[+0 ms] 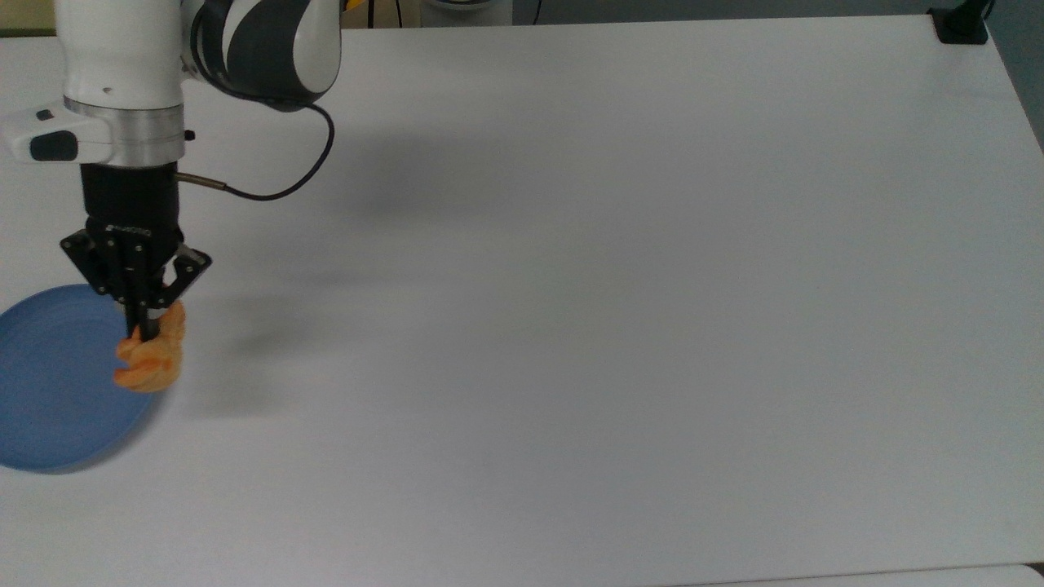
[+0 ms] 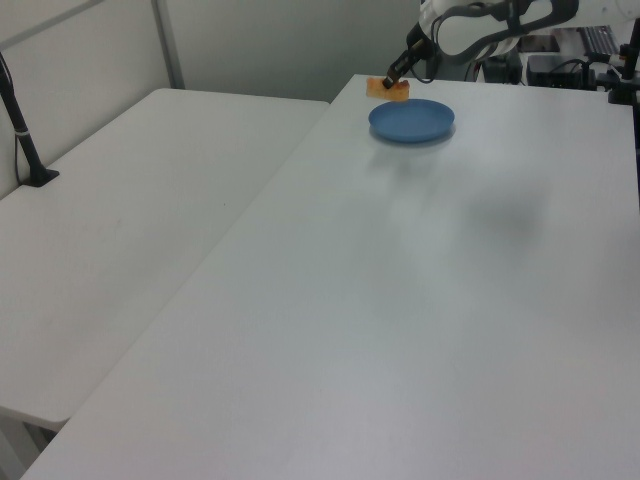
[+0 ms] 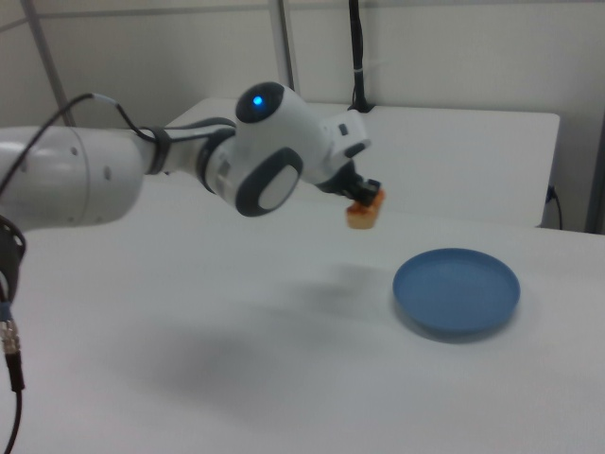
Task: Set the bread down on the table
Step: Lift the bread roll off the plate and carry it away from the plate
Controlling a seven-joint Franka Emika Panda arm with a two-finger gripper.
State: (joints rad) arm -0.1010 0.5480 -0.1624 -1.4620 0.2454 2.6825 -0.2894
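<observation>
The golden-orange bread [image 1: 150, 356] hangs in the air, pinched at its top by my gripper [image 1: 147, 330], which is shut on it. In the top view it overlaps the right rim of the blue plate [image 1: 49, 383]. The right view shows the bread [image 3: 364, 211] well above the white table [image 3: 284, 378], to the left of the bare blue plate [image 3: 457, 290]. In the left view the bread [image 2: 387, 88] hovers past the plate's [image 2: 412, 120] far left rim, under the gripper [image 2: 398, 80].
The white table [image 1: 612, 285] stretches wide to the top view's right. A black clamp [image 1: 961, 26] sits at its far right corner. A second white table [image 2: 130, 200] stands on the left view's left with a black post [image 2: 22, 130].
</observation>
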